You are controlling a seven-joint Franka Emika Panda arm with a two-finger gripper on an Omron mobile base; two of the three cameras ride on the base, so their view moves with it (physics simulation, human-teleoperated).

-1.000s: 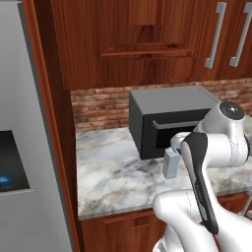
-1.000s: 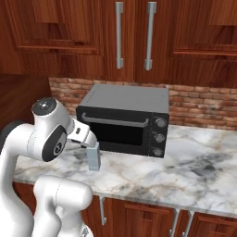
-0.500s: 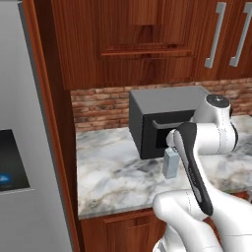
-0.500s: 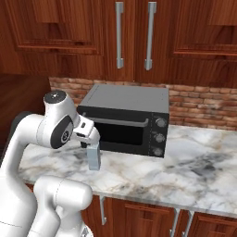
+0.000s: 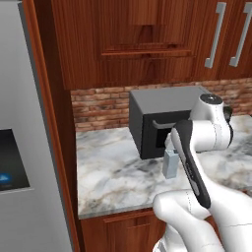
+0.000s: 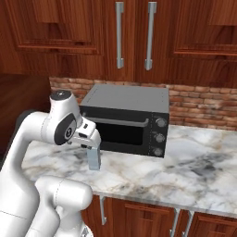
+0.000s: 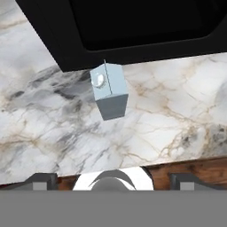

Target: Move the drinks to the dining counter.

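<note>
One carton is standing below the wide-open gripper, probably light, stiff and smooth-sided, likely best pinched across its flat walls.

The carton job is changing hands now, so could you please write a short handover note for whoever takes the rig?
Gripper: jaws open, empty, above the counter's front edge, looking down on the carton.
Carton: upright on the marble counter, just in front of the black microwave, near its left corner, untouched.
Done: arm lined up over the carton.
Left: lower, grasp the carton, carry it to the dining counter, then fetch the other drink.
</note>
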